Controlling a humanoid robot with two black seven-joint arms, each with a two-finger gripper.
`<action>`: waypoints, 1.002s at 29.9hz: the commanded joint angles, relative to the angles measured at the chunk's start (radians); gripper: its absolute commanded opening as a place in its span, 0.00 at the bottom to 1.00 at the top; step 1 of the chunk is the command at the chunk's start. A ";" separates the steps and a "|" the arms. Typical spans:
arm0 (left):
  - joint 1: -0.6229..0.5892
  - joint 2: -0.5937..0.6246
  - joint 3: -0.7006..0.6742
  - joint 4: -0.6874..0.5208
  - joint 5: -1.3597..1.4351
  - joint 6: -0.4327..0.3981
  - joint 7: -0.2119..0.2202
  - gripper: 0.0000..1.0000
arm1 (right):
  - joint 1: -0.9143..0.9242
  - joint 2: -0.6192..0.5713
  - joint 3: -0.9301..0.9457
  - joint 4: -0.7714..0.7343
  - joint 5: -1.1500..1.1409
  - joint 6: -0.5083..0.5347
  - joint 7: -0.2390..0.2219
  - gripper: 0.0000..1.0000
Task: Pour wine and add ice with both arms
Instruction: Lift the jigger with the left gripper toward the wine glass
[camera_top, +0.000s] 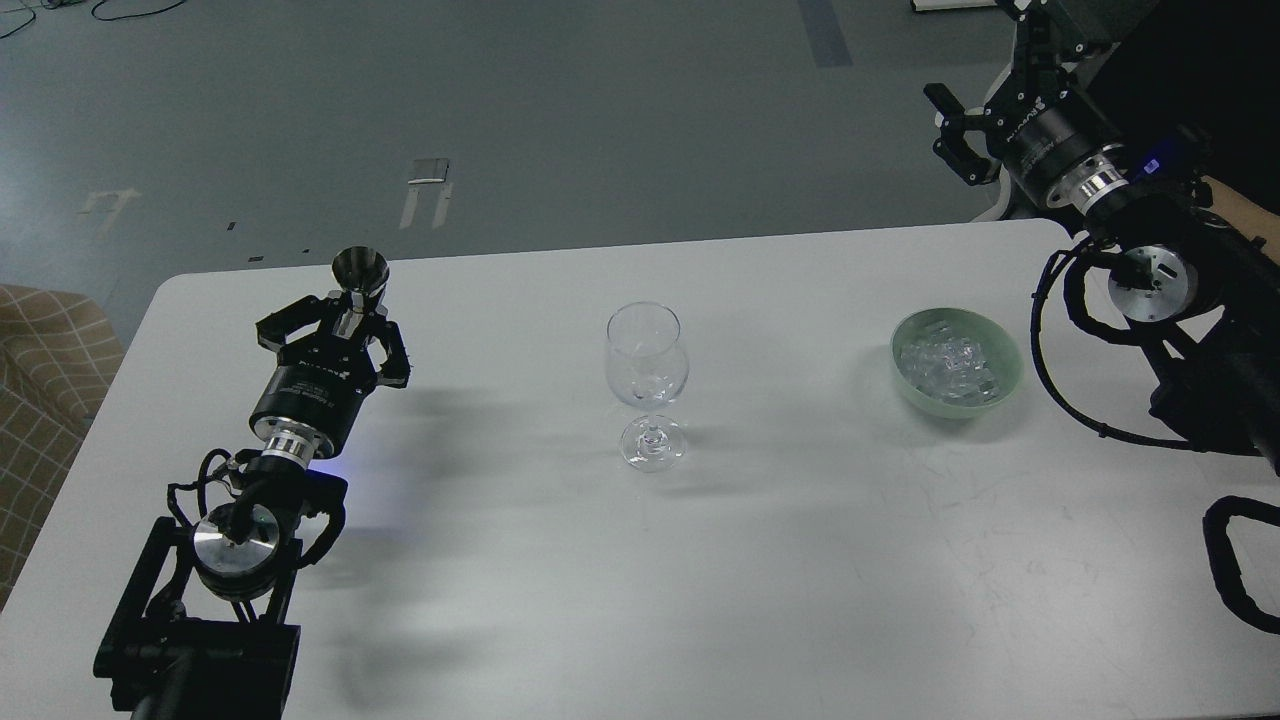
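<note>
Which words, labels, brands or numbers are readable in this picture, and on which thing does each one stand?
No text can be read with certainty.
Left gripper: pale lettering on its black body, too small to read.
Right gripper: white brand lettering on its black body, blurred, not readable.
Wine glass, green bowl, metal cup, table: no text visible.

A single view looks forward and down from the robot's head, high above the white counter (520, 560). It faces across the counter toward grey floor (600, 110) beyond the far edge. The left hand (345, 325) enters from the lower left, the right hand (960, 135) from the upper right; the near counter edge lies below the hands, out of frame.
</note>
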 joint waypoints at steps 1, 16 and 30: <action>0.002 0.024 0.049 -0.054 0.001 0.030 0.002 0.00 | -0.003 -0.001 0.000 0.001 0.000 0.000 0.000 1.00; 0.065 0.015 0.086 -0.253 0.001 0.140 0.126 0.00 | -0.010 -0.001 0.000 0.009 0.000 0.000 0.000 1.00; 0.084 0.003 0.166 -0.349 0.002 0.260 0.147 0.00 | -0.012 -0.001 0.000 0.014 0.000 0.000 0.000 1.00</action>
